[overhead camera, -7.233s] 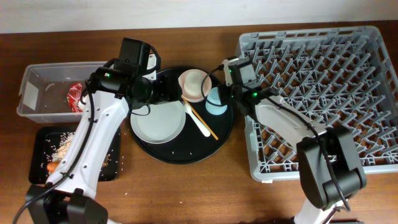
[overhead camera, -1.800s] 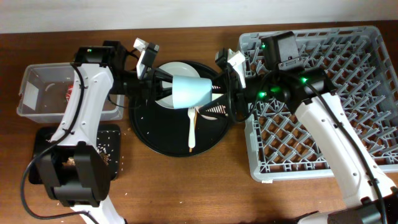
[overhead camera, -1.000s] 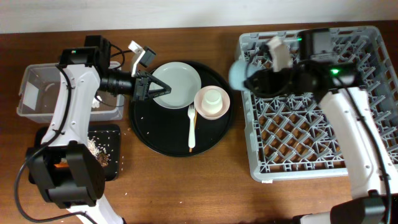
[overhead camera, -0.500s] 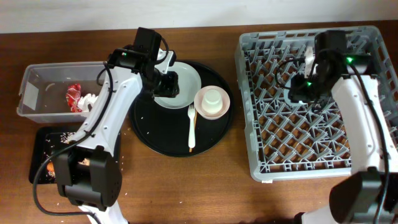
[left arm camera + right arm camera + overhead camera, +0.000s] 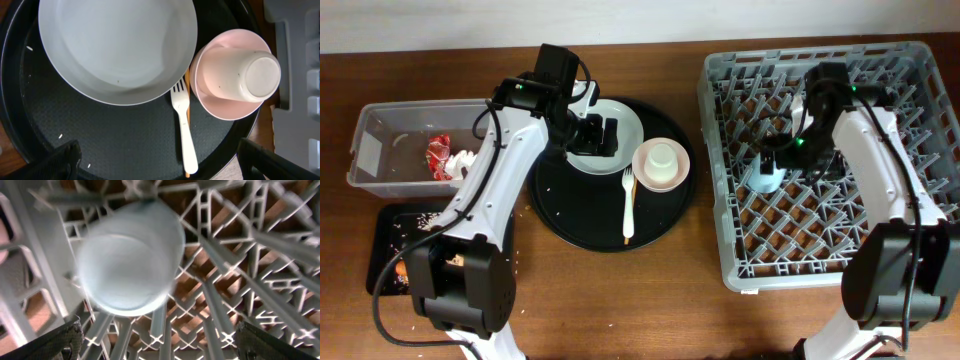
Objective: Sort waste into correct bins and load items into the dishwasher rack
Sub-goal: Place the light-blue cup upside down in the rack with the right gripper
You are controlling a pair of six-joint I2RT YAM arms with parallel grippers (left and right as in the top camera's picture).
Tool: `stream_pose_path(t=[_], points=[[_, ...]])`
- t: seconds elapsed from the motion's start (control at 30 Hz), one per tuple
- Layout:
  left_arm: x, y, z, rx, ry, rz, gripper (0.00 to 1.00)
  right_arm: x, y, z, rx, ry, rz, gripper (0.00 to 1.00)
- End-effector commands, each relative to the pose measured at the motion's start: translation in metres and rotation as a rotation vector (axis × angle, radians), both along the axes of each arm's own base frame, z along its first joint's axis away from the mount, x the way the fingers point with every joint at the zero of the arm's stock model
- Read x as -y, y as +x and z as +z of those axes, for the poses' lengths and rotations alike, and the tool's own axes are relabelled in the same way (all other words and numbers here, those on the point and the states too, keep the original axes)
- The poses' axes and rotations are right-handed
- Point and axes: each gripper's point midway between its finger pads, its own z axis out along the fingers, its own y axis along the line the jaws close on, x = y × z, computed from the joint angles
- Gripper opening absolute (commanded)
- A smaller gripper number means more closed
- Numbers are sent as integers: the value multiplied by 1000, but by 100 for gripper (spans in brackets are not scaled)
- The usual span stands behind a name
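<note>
R gripper (image 5: 160,342) jaws gaping wide, holding nothing. Light blue cup (image 5: 763,178) sitting among pegs, left part of dishwasher rack (image 5: 880,230). When pulling out, be lifting straight up so you're not clipping cup. L gripper (image 5: 160,157) hovering over plate (image 5: 115,50), wide open, empty.

The overhead camera looks down at a slant from far. The left wrist camera sits close above the plate (image 5: 115,50), the right close above the blue cup (image 5: 127,262); overhead shows both.
</note>
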Motion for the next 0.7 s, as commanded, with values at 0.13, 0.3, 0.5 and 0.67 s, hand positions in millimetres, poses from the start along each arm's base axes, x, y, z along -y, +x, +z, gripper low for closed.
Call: stream_pose_path(t=[0.13,0.3,0.5,0.67], points=[[-21,2,3,33,113,36,99,-36,8,62,60,106,62,99],[36,-4,15,42,-90,-80,89,-60,9,60,74,1,118,99],[106,-1,-5,152,48,7,91,9,-11,48,-30,-1,-71,99],[115,-1,-53,81,96,0,83,9,-21,19,-85,44,-94,99]])
